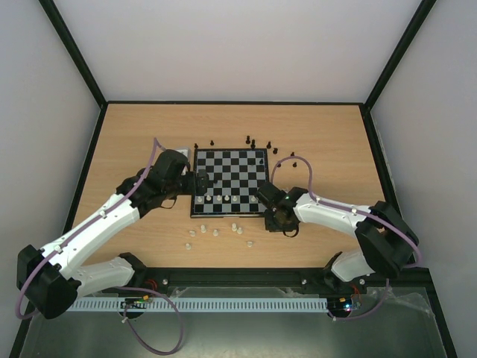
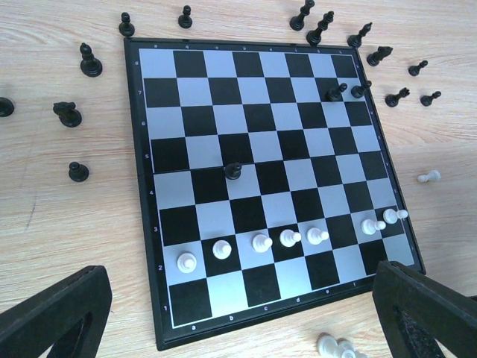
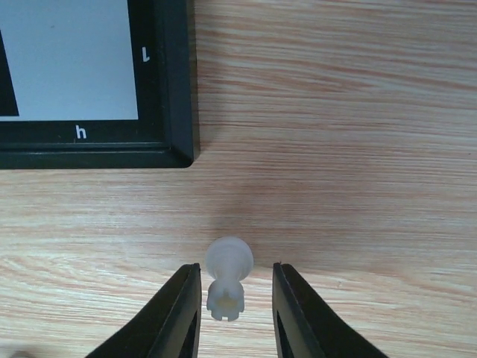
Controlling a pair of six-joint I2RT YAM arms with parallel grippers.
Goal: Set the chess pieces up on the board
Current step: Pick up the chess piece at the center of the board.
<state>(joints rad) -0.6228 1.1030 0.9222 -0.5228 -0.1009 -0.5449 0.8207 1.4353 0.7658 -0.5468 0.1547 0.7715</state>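
The board (image 1: 229,182) lies mid-table and fills the left wrist view (image 2: 298,112). Several cream-white pawns (image 2: 261,242) stand along its second row, and one black pawn (image 2: 233,171) stands mid-board. My right gripper (image 3: 232,298) is open just off the board's h1 corner (image 3: 168,145), low over the wood. Its fingers (image 3: 182,313) stand on either side of an upright white rook (image 3: 227,287) with a gap on both sides. In the top view this gripper (image 1: 282,221) hides the rook. My left gripper (image 2: 238,328) is wide open and empty above the board's left edge (image 1: 200,183).
Black pieces (image 1: 253,143) stand scattered on the wood along the board's far and right edges, as in the left wrist view (image 2: 89,63). Several loose white pieces (image 1: 216,232) lie on the wood near the board's front edge. A few white pieces lie by the gripper (image 2: 337,347).
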